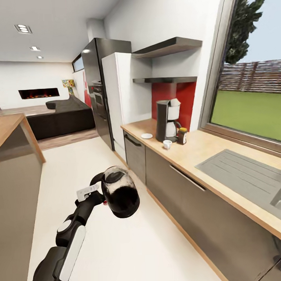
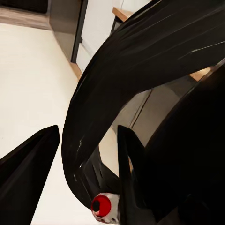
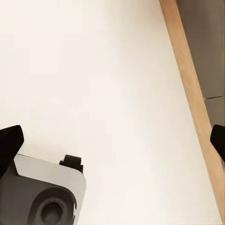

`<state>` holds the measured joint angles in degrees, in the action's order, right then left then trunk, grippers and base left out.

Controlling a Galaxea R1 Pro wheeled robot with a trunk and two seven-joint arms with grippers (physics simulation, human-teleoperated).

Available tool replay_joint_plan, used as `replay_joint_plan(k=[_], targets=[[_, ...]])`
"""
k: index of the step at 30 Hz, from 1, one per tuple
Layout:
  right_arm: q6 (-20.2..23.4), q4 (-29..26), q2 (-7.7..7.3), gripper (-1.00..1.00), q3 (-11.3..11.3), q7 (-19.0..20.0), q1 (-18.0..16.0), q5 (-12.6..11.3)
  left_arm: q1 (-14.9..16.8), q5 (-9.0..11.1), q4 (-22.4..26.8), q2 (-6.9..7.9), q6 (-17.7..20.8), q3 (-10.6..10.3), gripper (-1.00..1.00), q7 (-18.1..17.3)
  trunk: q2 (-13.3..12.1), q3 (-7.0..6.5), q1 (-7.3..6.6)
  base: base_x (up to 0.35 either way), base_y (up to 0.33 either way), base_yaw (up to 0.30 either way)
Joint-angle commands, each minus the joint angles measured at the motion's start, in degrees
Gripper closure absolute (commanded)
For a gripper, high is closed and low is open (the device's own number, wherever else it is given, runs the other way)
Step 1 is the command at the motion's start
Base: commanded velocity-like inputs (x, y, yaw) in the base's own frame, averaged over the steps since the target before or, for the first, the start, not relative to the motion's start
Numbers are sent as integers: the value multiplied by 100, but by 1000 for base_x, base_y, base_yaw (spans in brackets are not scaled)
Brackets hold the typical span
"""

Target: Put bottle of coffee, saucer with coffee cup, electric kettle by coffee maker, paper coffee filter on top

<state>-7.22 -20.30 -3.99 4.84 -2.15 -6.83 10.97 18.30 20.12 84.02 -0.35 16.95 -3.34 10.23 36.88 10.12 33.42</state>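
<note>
The rounded clear glass electric kettle (image 1: 120, 197), dark inside, hangs over the pale floor (image 1: 120, 247), carried by its big black loop handle (image 2: 140, 84) in the left gripper (image 1: 95, 194), whose fingers (image 2: 129, 173) are clenched on that handle beside the red button (image 2: 101, 205).

Well ahead, on the long beige wood-grain countertop (image 1: 206, 150), the black coffee maker (image 1: 167, 120) stands with a white paper coffee filter (image 1: 174, 102) on top. A small brown bottle of coffee (image 1: 182, 136) sits just beside it, a tiny white coffee cup (image 1: 167, 144) in front, and the flat white saucer (image 1: 147, 135) apart from the cup. The grey inset sink (image 1: 248, 174) lies nearer.

The right gripper (image 3: 112, 140) hangs over the floor with its dark fingertips (image 3: 10, 140) spread wide, released, grasping nothing.
</note>
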Motion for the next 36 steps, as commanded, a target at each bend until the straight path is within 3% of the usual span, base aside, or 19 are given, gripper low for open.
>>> replay_joint_plan(k=[1,36], targets=[[-8,0,-6,-100,38,-22,-3,19,6,53,9,0,19,-9,100,49,7,9,5,338,0,277],[-8,2,3,-100,47,-22,-3,19,6,62,9,-2,10,-26,100,42,7,9,5,338,20,276]])
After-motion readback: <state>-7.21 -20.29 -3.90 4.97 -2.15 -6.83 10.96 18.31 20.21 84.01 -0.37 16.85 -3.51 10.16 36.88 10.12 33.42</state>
